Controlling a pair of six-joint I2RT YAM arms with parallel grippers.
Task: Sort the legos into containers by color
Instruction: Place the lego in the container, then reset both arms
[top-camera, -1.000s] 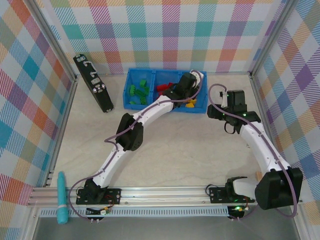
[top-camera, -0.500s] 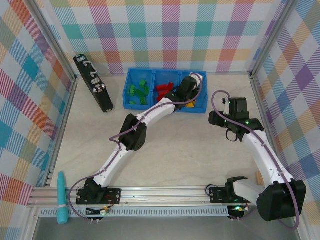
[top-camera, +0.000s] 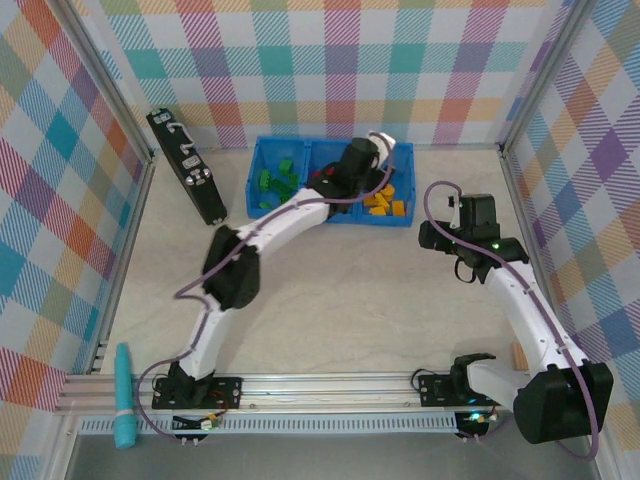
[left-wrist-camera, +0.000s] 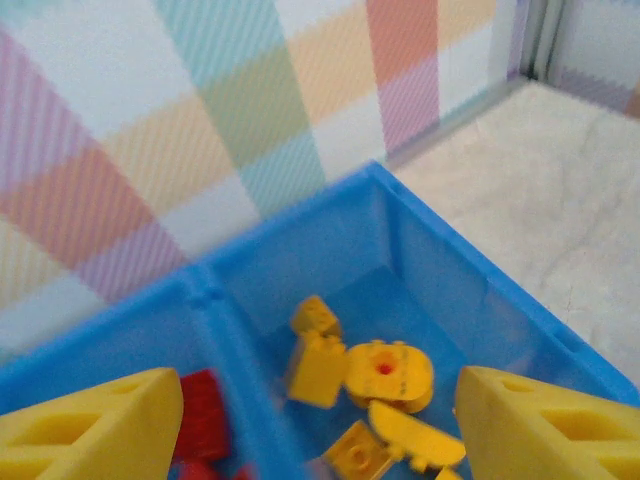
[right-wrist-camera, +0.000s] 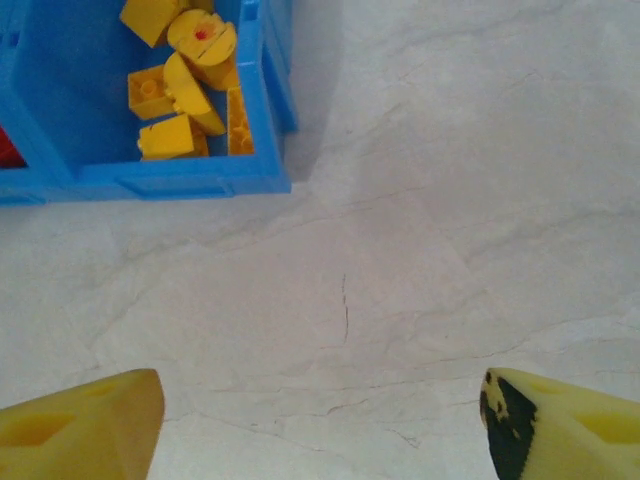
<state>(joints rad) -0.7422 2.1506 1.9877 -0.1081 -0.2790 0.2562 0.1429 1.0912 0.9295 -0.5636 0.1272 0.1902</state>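
Observation:
The containers are three joined compartments of one blue tray (top-camera: 402, 215) at the back of the table. Green legos (top-camera: 275, 180) lie in its left compartment, red legos (top-camera: 320, 178) in the middle one and yellow legos (top-camera: 386, 201) in the right one. My left gripper (top-camera: 352, 170) hovers over the tray. In the left wrist view my left gripper (left-wrist-camera: 320, 430) is open and empty above the yellow legos (left-wrist-camera: 375, 375), with a red lego (left-wrist-camera: 205, 410) beyond the divider. My right gripper (right-wrist-camera: 320, 425) is open over bare table, right of the tray corner (right-wrist-camera: 250, 180) and the yellow legos (right-wrist-camera: 185, 85).
A long black bar (top-camera: 187, 165) with white marks lies at the back left. A teal tool (top-camera: 123, 395) rests across the front rail at the near left. Checkered walls close three sides. Bare table (top-camera: 350, 290) stretches between the tray and the arm bases.
My left gripper has opened and pulled left off the right compartment, uncovering the yellow legos there. My right gripper has opened wider and drawn slightly away from the tray.

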